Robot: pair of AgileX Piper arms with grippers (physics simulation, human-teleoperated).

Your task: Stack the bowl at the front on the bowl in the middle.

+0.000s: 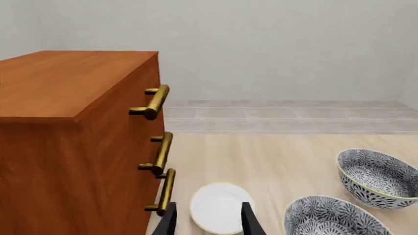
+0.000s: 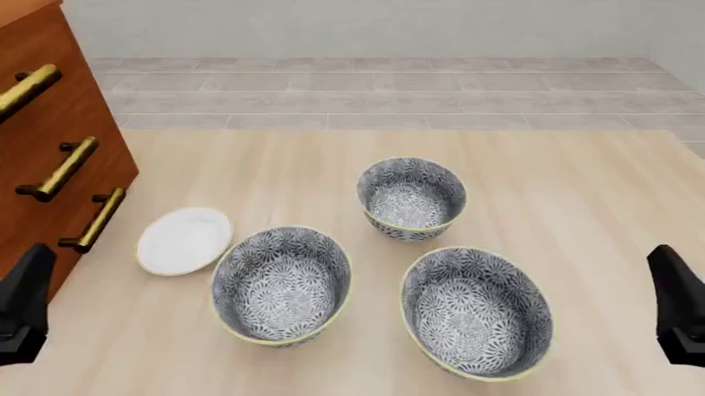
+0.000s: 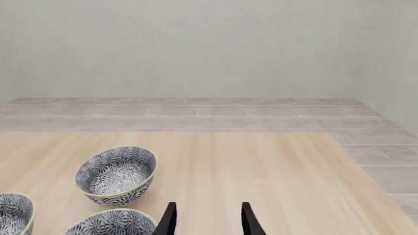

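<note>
Three identical grey-blue floral bowls stand on the wooden table. The bowl at the front [image 2: 477, 312] is nearest me on the right and also shows in the right wrist view [image 3: 114, 223]. To its left and slightly further back sits the bowl in the middle [image 2: 282, 283] [image 1: 333, 218] [image 3: 14, 213]. My left gripper [image 2: 25, 301] [image 1: 209, 215] hovers open at the near left, apart from the bowls. At the near right my right gripper [image 2: 674, 301] [image 3: 205, 215] is open too, with nothing between its fingers.
A third floral bowl [image 2: 411, 198] [image 1: 379, 178] [image 3: 117, 175] stands furthest back. A small white plate [image 2: 184, 239] [image 1: 219, 208] lies left of the bowls. A wooden drawer cabinet [image 2: 55, 148] [image 1: 72, 147] with brass handles [image 1: 160, 152] rises along the left edge.
</note>
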